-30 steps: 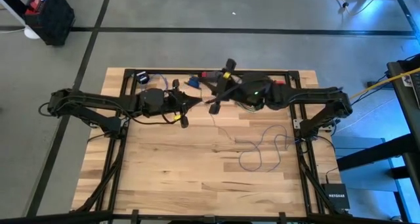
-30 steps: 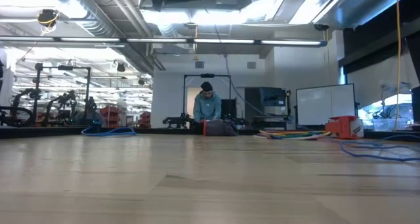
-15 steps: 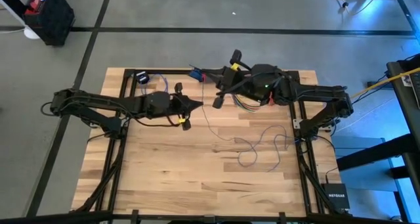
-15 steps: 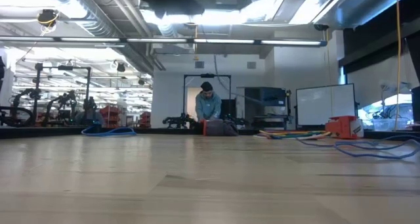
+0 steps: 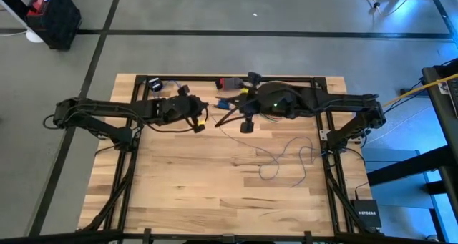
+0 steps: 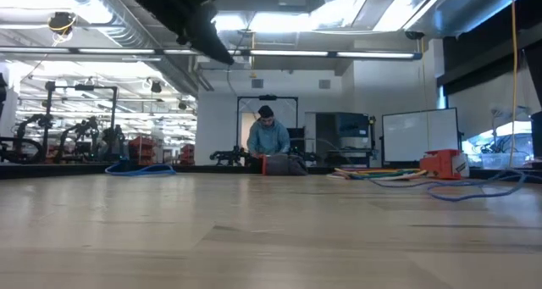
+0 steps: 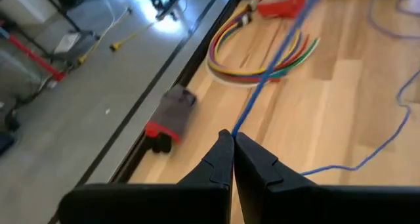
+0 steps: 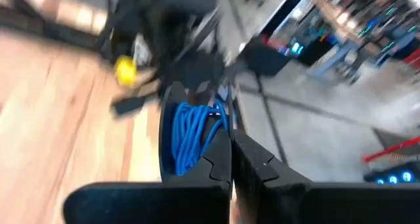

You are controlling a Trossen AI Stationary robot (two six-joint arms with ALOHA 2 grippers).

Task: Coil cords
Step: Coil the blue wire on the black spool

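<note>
Left gripper point(image 7: 232, 137) pinched fully together, a blue cord point(image 7: 279, 52) caught at its tips and running taut away from them over the table point(image 7: 341, 86). In the high view this gripper point(image 5: 202, 119) sits over the far part of the table, left of centre. Right gripper point(image 8: 231, 145) also closed tight, fingers meeting; a bundle of blue cord coils point(image 8: 193, 133) lies just beyond its tips (whether it is actually held cannot be told, the picture is smeared). In the high view the right gripper point(image 5: 230, 111) is over the far centre of the table, near the left one, the two arms reaching in from opposite sides. The thin grey-lilac wire point(image 5: 286, 158) lies loose and squiggly on the wood on the right half of the table, one strand trailing up to the grippers at the far centre. Its end disc cannot be made out. Left wrist view also shows a curved bunch of yellow, red and green cables point(image 7: 256, 56) on the table beside a red object point(image 7: 281, 0), and a grey and red item point(image 7: 169, 115) at the table edge. Low view: part of a dark arm point(image 6: 190, 18) overhead, blue cord point(image 6: 466, 187) on the table at right, a person point(image 6: 268, 141) in the room behind.
</note>
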